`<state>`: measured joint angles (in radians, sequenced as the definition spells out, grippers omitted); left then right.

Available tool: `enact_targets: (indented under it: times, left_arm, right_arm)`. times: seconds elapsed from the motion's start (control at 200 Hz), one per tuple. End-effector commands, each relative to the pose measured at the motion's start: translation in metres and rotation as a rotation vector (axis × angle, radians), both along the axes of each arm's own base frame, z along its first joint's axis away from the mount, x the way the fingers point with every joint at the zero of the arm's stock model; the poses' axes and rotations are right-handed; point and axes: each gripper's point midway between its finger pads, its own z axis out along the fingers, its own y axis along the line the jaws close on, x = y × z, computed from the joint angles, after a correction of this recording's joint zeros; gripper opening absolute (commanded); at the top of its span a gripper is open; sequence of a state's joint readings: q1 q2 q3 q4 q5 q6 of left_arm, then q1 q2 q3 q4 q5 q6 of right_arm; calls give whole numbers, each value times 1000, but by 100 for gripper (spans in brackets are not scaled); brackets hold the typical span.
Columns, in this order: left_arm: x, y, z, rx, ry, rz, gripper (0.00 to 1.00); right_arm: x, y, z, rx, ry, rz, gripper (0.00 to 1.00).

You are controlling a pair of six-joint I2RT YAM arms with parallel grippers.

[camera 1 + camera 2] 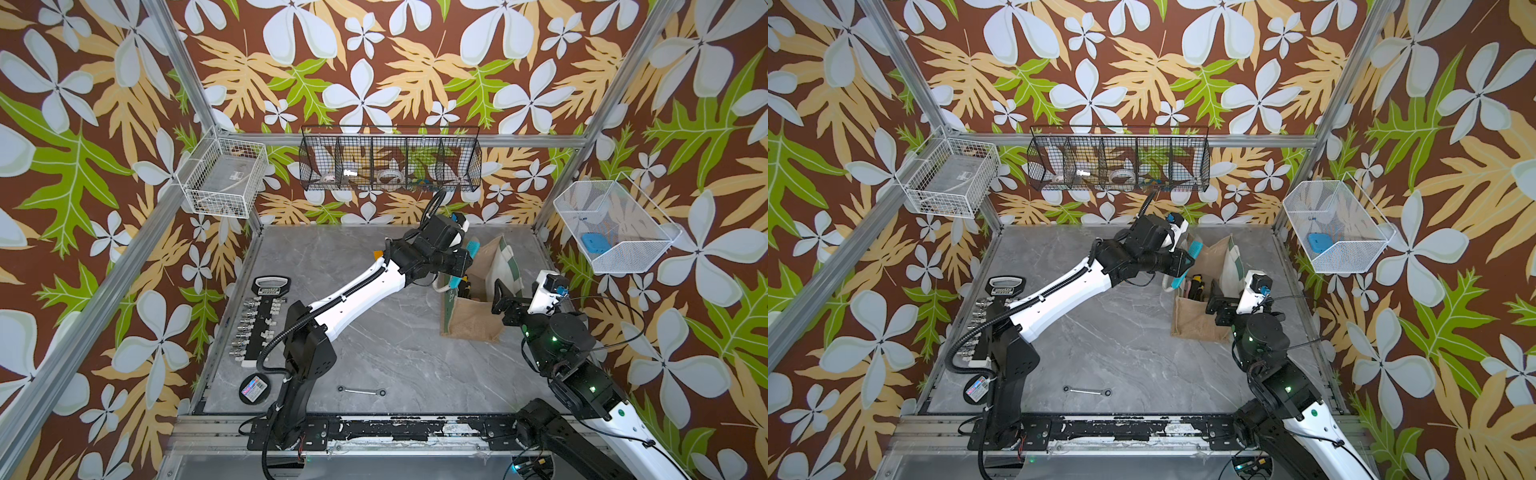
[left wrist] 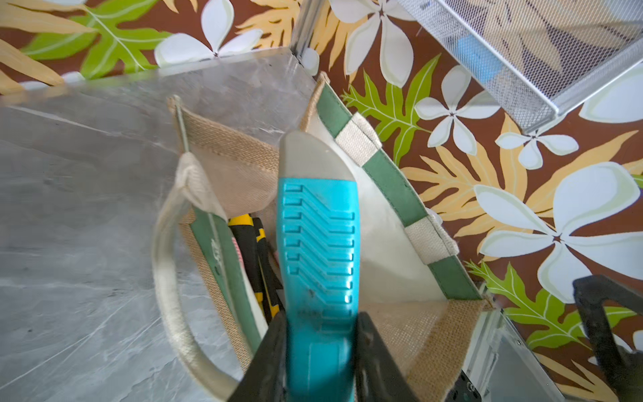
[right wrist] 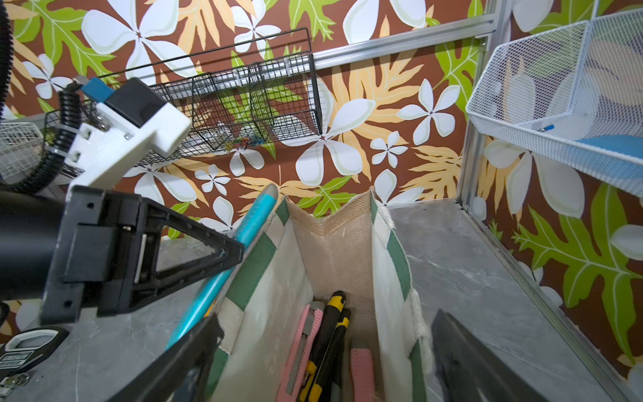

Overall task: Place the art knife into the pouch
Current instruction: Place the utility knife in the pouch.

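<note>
I'm seeing the pouch [image 1: 473, 322] standing open on the table [image 1: 374, 332], right rear, mouth facing up. The right gripper [image 3: 328, 318] is sitting spread wide at the pouch's near end with its fingers [image 3: 462, 351] flanking the walls, and I'm not seeing it grasp anything. The left gripper [image 3: 229, 250] is clenching the knife [image 2: 318, 243] crosswise. The knife is hanging at the rim on the left arm's side, with its long axis tilting steeply and its grey end pointing up and rearward. Its lower end is probably sitting just outside that wall, but a finger is blocking my view. From the jaws the mouth is lying toward the right arm, so I'm judging that a short sideways shift is needed before release. The left arm is carrying it. Other cutters [image 3: 327, 334] are lying in the pouch's bottom.
</note>
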<state>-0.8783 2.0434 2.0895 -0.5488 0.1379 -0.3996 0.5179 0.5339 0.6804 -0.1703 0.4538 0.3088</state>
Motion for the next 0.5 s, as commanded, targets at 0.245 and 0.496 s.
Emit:
enact_targets:
  times: [0.245,0.496]
  left_arm:
    - [-3,-37,-20,-62,59,-85,17]
    - [2,-39,-29,-41,64,-73,27]
  right_arm:
    - [0,-8,-10,7,27,-50,95]
    - [0,-8,-12,3,37,-49,95]
